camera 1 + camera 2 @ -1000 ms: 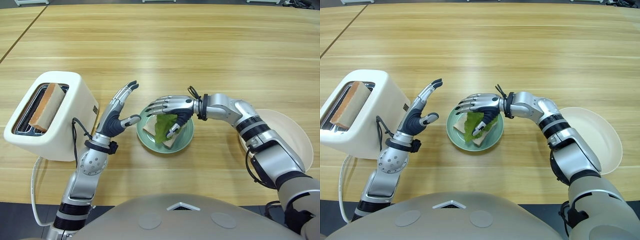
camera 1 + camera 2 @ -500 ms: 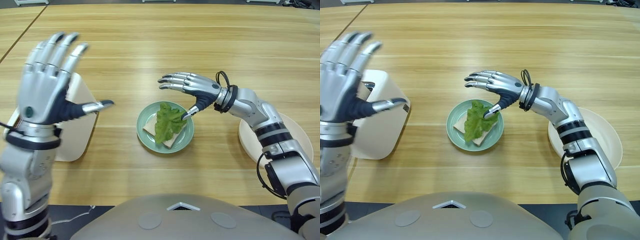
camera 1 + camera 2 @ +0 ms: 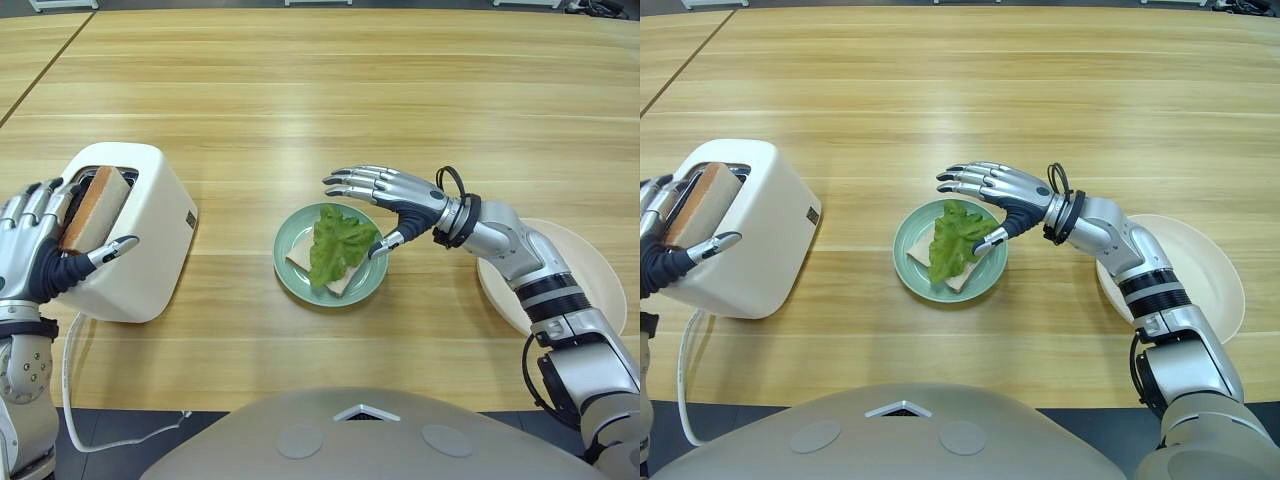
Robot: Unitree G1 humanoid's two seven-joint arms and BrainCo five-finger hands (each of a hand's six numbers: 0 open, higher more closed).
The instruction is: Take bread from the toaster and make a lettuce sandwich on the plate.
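Bread slice [image 3: 95, 207] upright in the toaster [image 3: 150, 250] slot, top proud of the rim. Left hand [image 3: 40, 255] spread wide around it, fingers behind, thumb in front, not closed. Likely trouble: a skewed pull snagging the stiff, crumbly crust on the slot edge, or dragging the smooth, rounded white casing along. On the round green plate [image 3: 284, 265], limp ruffled lettuce [image 3: 337, 243] over a lower slice [image 3: 344, 286]; right hand [image 3: 385, 190] open and empty just beside, thumb near enough to flick the leaf off.
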